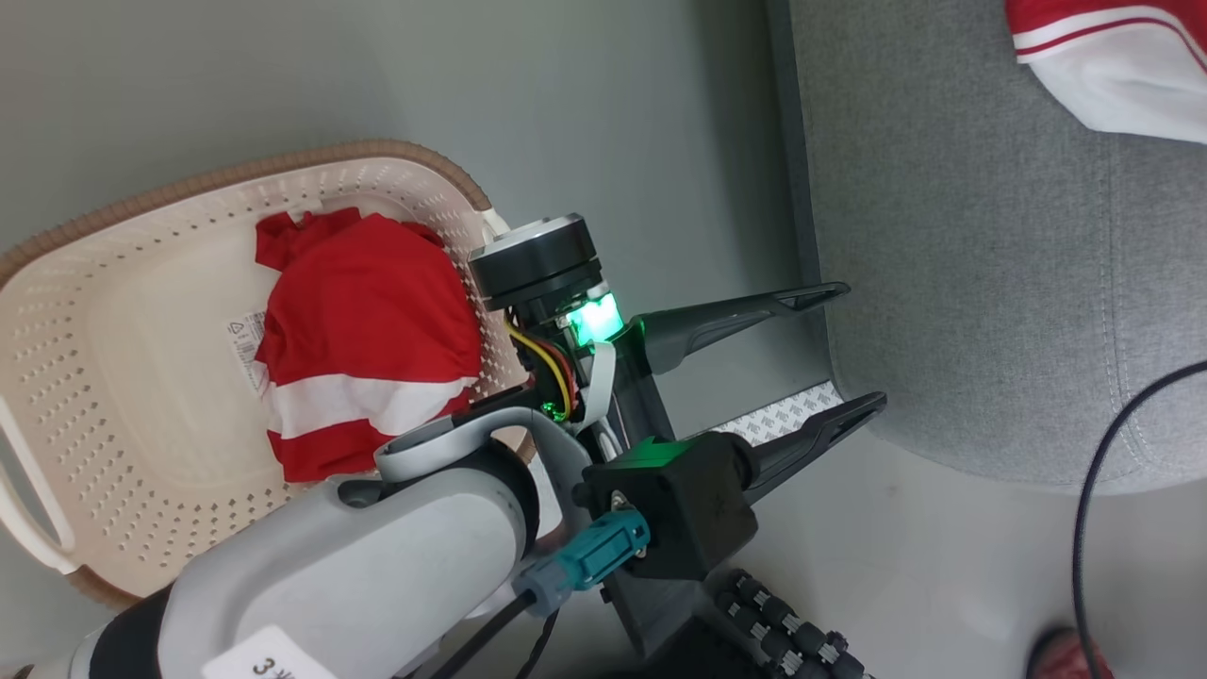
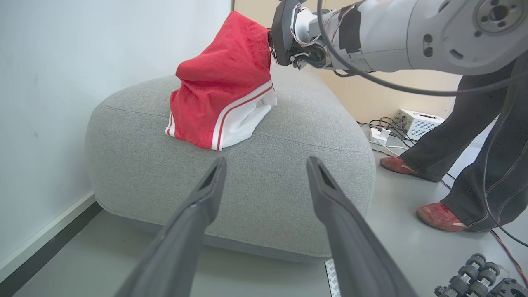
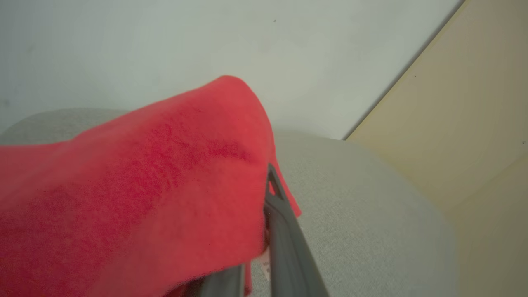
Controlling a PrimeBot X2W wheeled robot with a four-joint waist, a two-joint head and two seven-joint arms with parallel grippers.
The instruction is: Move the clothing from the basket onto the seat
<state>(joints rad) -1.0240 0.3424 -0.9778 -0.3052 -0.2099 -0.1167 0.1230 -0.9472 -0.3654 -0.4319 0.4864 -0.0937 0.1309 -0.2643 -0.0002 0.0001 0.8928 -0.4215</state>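
Right gripper (image 3: 268, 194) clamped on a red garment (image 3: 144, 185), whose white-banded lower end rests on the seat (image 3: 363, 214); left gripper (image 2: 266, 165), jaws apart, empty, faces the seat; second garment (image 1: 368, 330) lies in the basket (image 1: 123, 396).

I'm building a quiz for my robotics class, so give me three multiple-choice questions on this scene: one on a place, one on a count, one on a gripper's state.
1. Where is the garment that the right gripper holds? A on the floor; B over the seat; C on a table.
2. How many red garments are in view? A one; B two; C three.
3. The left gripper is: A open and empty; B shut on cloth; C shut and empty.
Answers: B, it hangs over the grey cushion; B, that garment plus a second garment in the basket; A, its jaws stand apart, nothing between.
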